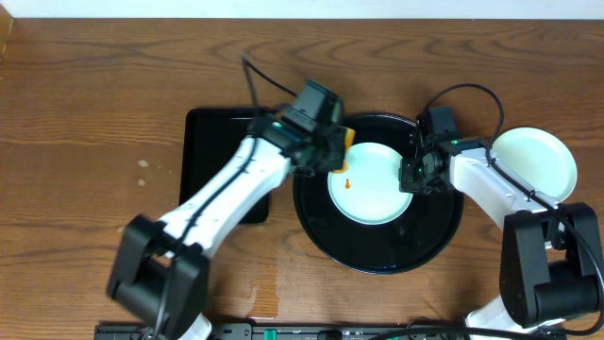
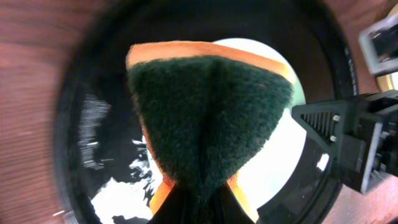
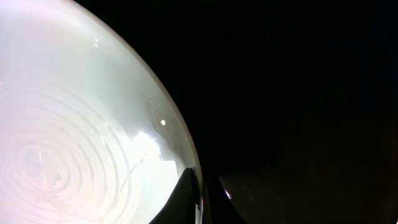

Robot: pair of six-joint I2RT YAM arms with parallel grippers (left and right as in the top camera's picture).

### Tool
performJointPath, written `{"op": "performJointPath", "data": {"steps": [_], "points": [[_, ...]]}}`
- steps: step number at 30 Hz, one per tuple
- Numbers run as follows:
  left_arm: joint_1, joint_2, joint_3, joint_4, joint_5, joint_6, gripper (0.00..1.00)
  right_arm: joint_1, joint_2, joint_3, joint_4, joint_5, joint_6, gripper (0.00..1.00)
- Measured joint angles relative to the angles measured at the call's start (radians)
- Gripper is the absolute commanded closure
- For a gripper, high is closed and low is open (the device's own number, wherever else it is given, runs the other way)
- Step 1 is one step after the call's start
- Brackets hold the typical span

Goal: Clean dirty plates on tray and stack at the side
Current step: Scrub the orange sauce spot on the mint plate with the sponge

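Plates sit in two spots. One pale blue plate (image 1: 373, 194) lies in the round black tray (image 1: 377, 257) and has a small orange smear (image 1: 346, 183) on it. A second plate (image 1: 534, 162) lies on the wood table (image 1: 94, 94) at the right. The left claw (image 1: 328, 153) pinches a green and orange sponge (image 2: 211, 118) over the tray. The right claw (image 1: 413, 176) is closed tight on the blue plate's rim.

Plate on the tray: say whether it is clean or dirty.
Dirty: the plate bears an orange-red smear near its left rim.
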Motion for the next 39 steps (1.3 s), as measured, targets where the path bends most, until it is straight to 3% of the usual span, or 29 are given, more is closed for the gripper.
{"op": "performJointPath", "data": {"steps": [11,18,39], "points": [[-0.126,0.198,0.000,0.153,0.084,-0.130,0.93,0.000,0.000,-0.001,0.000,0.000,0.000,0.99],[-0.138,0.291,0.004,0.153,0.110,-0.154,0.93,0.000,0.000,-0.001,-0.002,0.000,0.000,0.99],[-0.153,0.296,0.096,-0.091,-0.391,-0.074,0.93,0.002,0.000,0.000,-0.029,-0.029,0.000,0.99]]}}
